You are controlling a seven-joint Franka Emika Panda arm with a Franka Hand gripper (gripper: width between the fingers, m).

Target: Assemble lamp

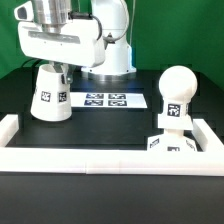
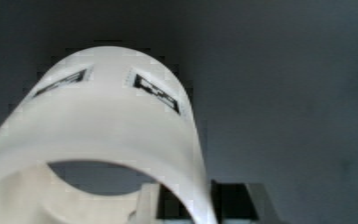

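Shade (image 1: pixel 51 95): stands wide end down toward the desk's far edge on the exterior view's left, long axis vertical, directly beneath the gripper (image 1: pixel 57 68), whose fingers (image 2: pixel 234 202) clamp its narrow top. Bulb (image 1: pixel 176 95) sits seated on the base (image 1: pixel 168 145) by the near rail (image 1: pixel 110 158), well apart toward the exterior view's right.

One shade (image 1: pixel 52 96) is counted, directly beneath the gripper (image 1: pixel 57 68). One bulb (image 1: pixel 176 92) and one base (image 1: pixel 170 142) are counted, well apart from the gripper. One marker board (image 1: pixel 106 100) is recorded near the gripper, and one border rail (image 1: pixel 90 158) is counted.
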